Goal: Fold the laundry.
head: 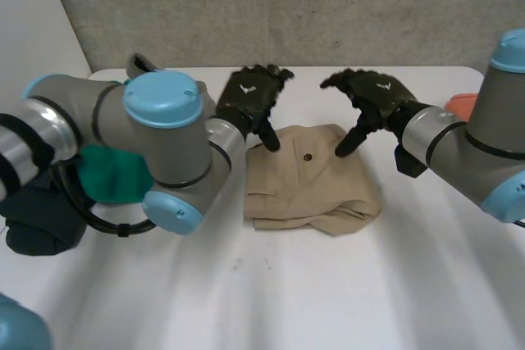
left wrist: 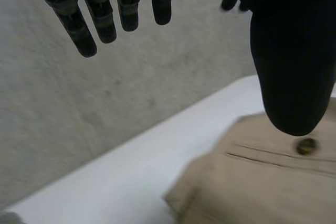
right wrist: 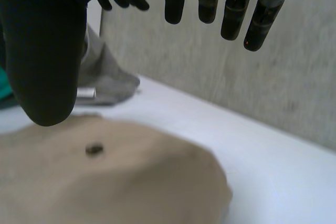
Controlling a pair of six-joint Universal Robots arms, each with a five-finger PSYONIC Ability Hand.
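The beige garment lies folded at the centre of the white counter, with a dark button facing up near its far edge. The left hand is positioned above the garment's far left corner. Its fingers are straight and spread, the thumb points down toward the cloth just beside the button, and the hand holds nothing. The right hand is positioned above the garment's far right corner in the same posture: fingers extended and apart, thumb angled down over the cloth, nothing held. Whether either thumb tip contacts the fabric cannot be determined. The two hands are near each other but apart. A green cloth and a dark cloth lie under the left arm. A grey cloth lies at the counter's far left edge, and an orange item sits behind the right arm.
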